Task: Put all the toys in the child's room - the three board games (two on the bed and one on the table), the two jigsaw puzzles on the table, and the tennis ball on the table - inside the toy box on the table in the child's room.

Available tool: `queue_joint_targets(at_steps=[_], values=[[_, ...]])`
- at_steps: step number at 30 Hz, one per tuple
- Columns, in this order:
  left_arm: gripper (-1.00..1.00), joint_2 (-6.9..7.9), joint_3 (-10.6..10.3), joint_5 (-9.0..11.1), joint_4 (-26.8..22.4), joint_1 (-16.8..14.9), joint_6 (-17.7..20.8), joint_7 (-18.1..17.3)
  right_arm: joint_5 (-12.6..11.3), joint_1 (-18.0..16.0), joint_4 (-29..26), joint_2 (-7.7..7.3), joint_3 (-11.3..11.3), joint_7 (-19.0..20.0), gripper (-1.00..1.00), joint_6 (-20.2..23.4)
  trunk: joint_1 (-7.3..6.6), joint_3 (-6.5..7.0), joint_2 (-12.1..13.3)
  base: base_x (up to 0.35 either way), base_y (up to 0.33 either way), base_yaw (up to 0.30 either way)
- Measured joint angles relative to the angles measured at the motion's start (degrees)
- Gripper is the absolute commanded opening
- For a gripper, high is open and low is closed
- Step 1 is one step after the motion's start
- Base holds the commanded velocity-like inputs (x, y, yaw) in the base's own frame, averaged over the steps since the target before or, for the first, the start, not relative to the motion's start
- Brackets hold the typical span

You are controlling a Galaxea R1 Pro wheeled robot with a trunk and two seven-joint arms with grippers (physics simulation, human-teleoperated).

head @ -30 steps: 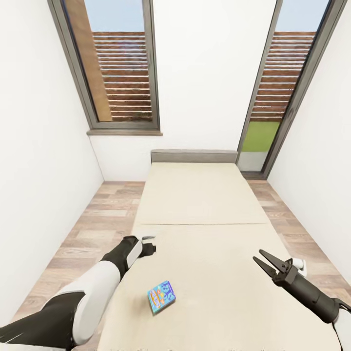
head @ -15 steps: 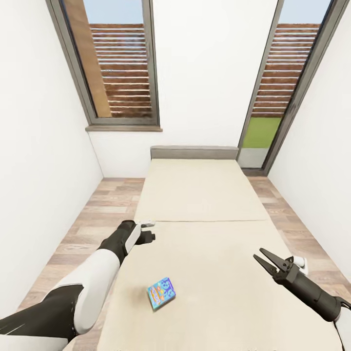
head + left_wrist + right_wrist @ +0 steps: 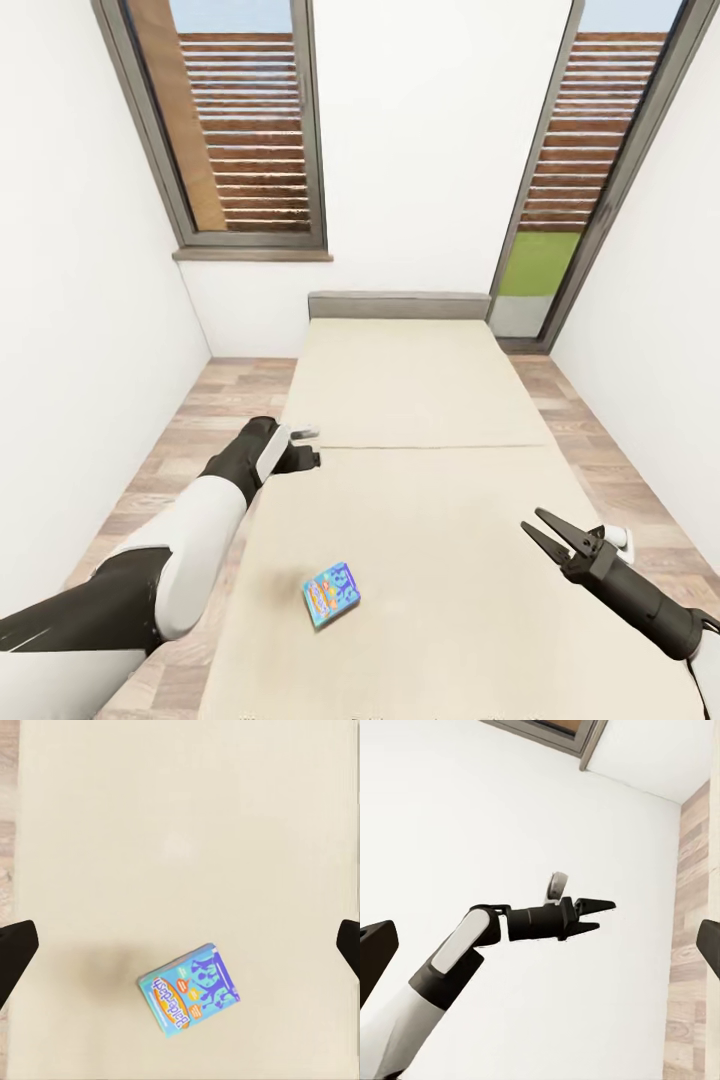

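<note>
One light blue board game (image 3: 331, 594) with blue lettering lies flat on the beige bed (image 3: 420, 400), near its foot end. My left gripper (image 3: 309, 446) hangs open over the bed's left edge, beyond the box and well above it. The left wrist view looks straight down on the board game (image 3: 189, 990), below the wide-open left gripper (image 3: 180, 945). My right gripper (image 3: 541, 530) hovers open above the bed's right side, level with the box and far to its right. The right wrist view catches the left gripper (image 3: 598, 913) with fingers apart. The table, toy box, jigsaw puzzles and tennis ball are out of view.
The bed fills a narrow room between white walls (image 3: 80, 330). Strips of wood-plank floor (image 3: 190, 440) run along both sides. A grey headboard (image 3: 397, 305) stands at the far end, under a window (image 3: 240, 130) and beside a glass door (image 3: 560, 170).
My left arm has reached farther along the bed's left edge, away from the box. The head view has shifted slightly. The right arm and the box have stayed put.
</note>
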Motion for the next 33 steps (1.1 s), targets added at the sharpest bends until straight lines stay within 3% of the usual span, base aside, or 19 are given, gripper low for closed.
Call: queue_joint_targets(at_steps=[9,33], values=[[1.0,0.0,0.2,1.0,0.4,-1.7,2.1,-0.4,0.0,0.0,0.0,-0.02,-0.1,0.0,1.0,0.2,0.0,-0.85,0.0,0.0,0.0,0.0],[1.0,0.0,0.0,1.1,0.4,-1.8,1.3,-0.7,0.0,0.0,0.2,-0.87,-0.1,0.0,1.0,0.1,0.0,-3.1,0.0,0.0,0.0,0.0]])
